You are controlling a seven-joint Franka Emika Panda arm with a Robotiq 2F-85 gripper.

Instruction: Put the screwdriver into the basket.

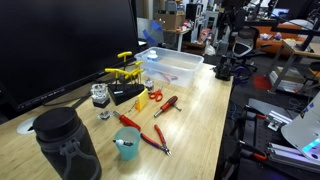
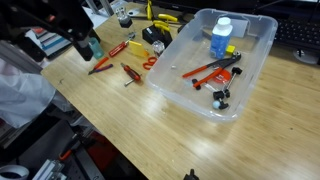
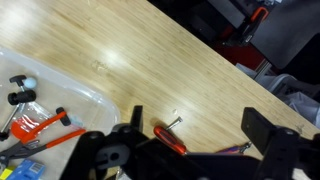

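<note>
The screwdriver [image 1: 166, 105], with a red handle and a short silver shaft, lies on the wooden table between the basket and the pliers. It also shows in an exterior view [image 2: 131, 73] and in the wrist view [image 3: 168, 137]. The basket [image 1: 190, 62] is a clear plastic bin at the far end of the table; it shows in an exterior view [image 2: 256, 68] and at the left of the wrist view [image 3: 75, 92]. My gripper [image 3: 190, 150] hangs well above the screwdriver, fingers wide apart and empty. I can make it out at the top left of the second exterior view.
Red pliers [image 1: 152, 138] and a teal cup [image 1: 127, 143] sit near the screwdriver. A small red-orange looped tool [image 1: 155, 95], yellow tools [image 1: 125, 70] and a black bottle [image 1: 65, 145] are close by. The basket holds a blue bottle [image 2: 222, 38] and a red-handled tool [image 2: 208, 69].
</note>
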